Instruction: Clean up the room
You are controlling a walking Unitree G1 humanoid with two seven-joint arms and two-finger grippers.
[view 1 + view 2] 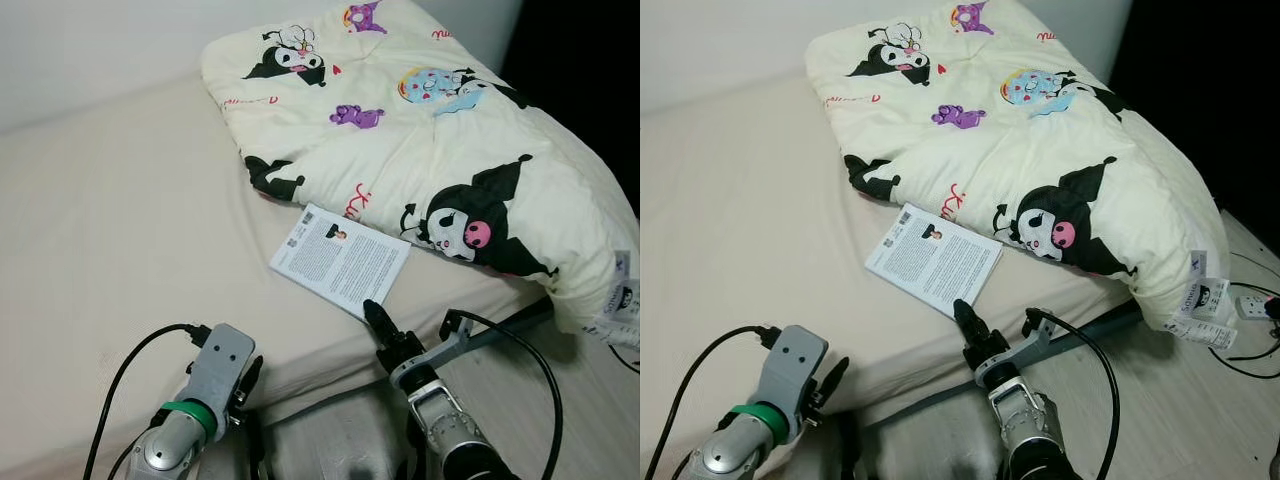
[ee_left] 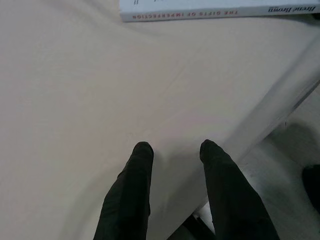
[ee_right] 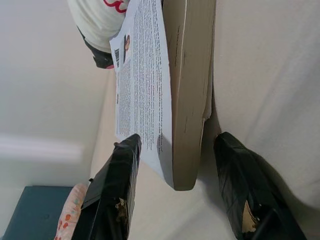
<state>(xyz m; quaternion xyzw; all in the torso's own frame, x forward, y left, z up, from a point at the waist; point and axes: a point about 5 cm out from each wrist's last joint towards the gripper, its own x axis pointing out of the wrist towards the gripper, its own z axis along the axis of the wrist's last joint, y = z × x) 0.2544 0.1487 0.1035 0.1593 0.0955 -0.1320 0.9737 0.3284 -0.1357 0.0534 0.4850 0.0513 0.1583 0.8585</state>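
Right gripper: the right gripper (image 3: 175, 150) sits at the near corner of a white paperback book (image 1: 340, 258), its two black fingers (image 3: 117, 185) spread wide, one over the printed back cover and one beside the page block; the corner lies between them and neither finger is pressed onto it
Book: it lies back cover up on the bed, near the front edge, with small text, a barcode and a tiny photo on the cover; its far corner is just beside the folded quilt, touching or not I cannot tell
Left gripper: the left gripper (image 2: 172, 150) hovers low over the bare sheet at the front edge of the bed, fingers apart with nothing between them; the book's white spine with red lettering shows well ahead of it
Bed: a cream fitted sheet covers the mattress (image 1: 110, 250), lightly creased
Quilt: a pale yellow padded quilt with black-and-pink cartoon characters (image 1: 420, 130) lies folded across the far right part of the bed, one corner with sewn labels hanging over the edge
Floor: pale flooring (image 1: 1230, 400) below the bed, with a white power strip and cables (image 1: 1252, 303) at the right
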